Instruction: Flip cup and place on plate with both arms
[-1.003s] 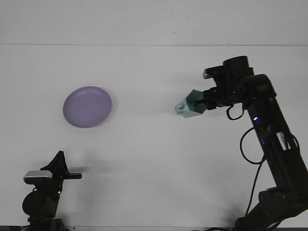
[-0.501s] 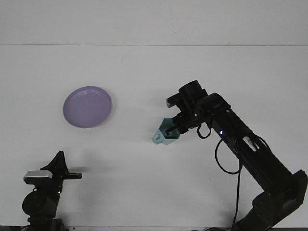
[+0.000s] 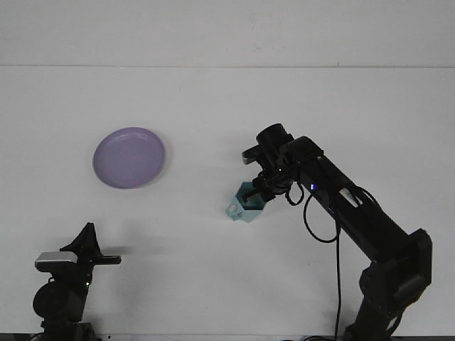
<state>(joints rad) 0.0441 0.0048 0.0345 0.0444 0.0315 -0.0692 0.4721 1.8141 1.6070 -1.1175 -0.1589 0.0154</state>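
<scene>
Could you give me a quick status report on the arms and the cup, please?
Right gripper shut on cup, low at mid-table. Left gripper parked near the front edge, holding nothing. Plate bare, far left of cup. Nothing between them.

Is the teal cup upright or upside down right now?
Upright, roughly: the teal cup shows its open mouth facing up, with the right pincer gripping its rim. Whether it touches the table cannot be told.

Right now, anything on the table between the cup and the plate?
Nothing visible. The teal cup sits in the right claw; the purple plate lies to its left, with only bare white table between them.
</scene>
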